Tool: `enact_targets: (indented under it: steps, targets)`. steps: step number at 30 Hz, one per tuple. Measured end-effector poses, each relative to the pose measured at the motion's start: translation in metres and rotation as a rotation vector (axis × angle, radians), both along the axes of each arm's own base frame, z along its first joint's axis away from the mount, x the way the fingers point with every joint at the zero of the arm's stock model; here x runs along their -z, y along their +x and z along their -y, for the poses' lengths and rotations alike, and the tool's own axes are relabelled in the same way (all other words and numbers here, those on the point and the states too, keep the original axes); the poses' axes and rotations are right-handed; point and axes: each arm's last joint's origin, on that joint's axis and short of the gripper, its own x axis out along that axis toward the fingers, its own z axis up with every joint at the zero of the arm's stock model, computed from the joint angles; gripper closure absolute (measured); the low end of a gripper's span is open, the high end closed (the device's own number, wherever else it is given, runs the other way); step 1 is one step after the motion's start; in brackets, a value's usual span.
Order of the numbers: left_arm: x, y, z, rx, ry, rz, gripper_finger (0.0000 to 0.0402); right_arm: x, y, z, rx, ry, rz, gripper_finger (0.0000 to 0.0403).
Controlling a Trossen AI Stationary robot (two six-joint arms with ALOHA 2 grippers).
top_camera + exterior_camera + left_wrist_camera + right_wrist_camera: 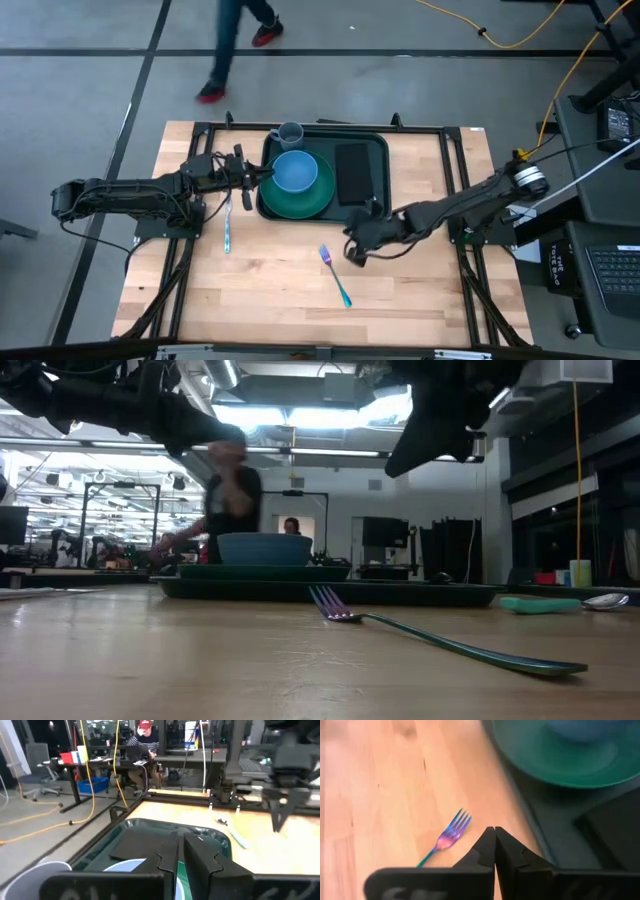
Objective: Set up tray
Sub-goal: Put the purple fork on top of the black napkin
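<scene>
The large dark green rectangular plastic tray [372, 142] with rounded corners and a raised rim sits at the far middle of the wooden table [420, 290]. On it rest a round green plate [295, 197] carrying a blue bowl [295, 171], a flat black rectangular napkin [352, 172] beside the plate, and a grey cup [290, 133] in the far corner. That grouping reads as a place setting, with only the cutlery left outside.

Just off the tray's near edge lies an iridescent fork with a teal handle [335, 275], tines toward the tray. The right gripper [357, 243] hangs above the table between the fork and the tray's near rim; its 2 fingers are pressed together and hold nothing. It is probably placed to go for the fork.

A knife with a teal handle [228, 225] lies on the wood left of the tray. The left gripper [262, 175] hovers at the tray's left edge by the bowl, fingers almost closed with a thin gap, empty.

A person's legs [235, 45] cross the floor beyond the table.
</scene>
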Motion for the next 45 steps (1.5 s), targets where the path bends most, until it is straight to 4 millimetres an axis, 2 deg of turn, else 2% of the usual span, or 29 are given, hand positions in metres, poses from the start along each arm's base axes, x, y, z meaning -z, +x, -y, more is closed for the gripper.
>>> enact_targets:
  steps: [8, 14, 19, 25, 36, 45]
  targets:
    - [0.0, 0.0, 0.0, -0.001, -0.027, 0.004, 0.0377, -0.017, 0.029, -0.036, 0.019, -0.004, -0.188, 0.0399]
    - [0.001, 0.0, 0.0, 0.0, -0.032, 0.002, 0.038, -0.036, 0.042, -0.06, 0.031, 0.037, -0.174, 0.0399]
    - [0.001, 0.0, 0.0, 0.0, -0.031, 0.002, 0.0377, -0.04, 0.045, -0.073, 0.05, 0.081, -0.149, 0.0398]
    - [0.001, 0.0, 0.0, -0.006, -0.03, 0.004, 0.038, -0.039, 0.041, -0.075, 0.096, 0.134, -0.175, 0.0398]
    - [0.001, 0.0, 0.0, -0.002, -0.047, -0.001, 0.0377, -0.038, 0.04, -0.074, 0.06, 0.099, -0.201, 0.0396]
    - [0.006, 0.001, 0.008, 0.205, -0.082, -0.047, 0.0395, -0.038, 0.041, -0.071, 0.054, 0.11, -0.211, 0.0374]
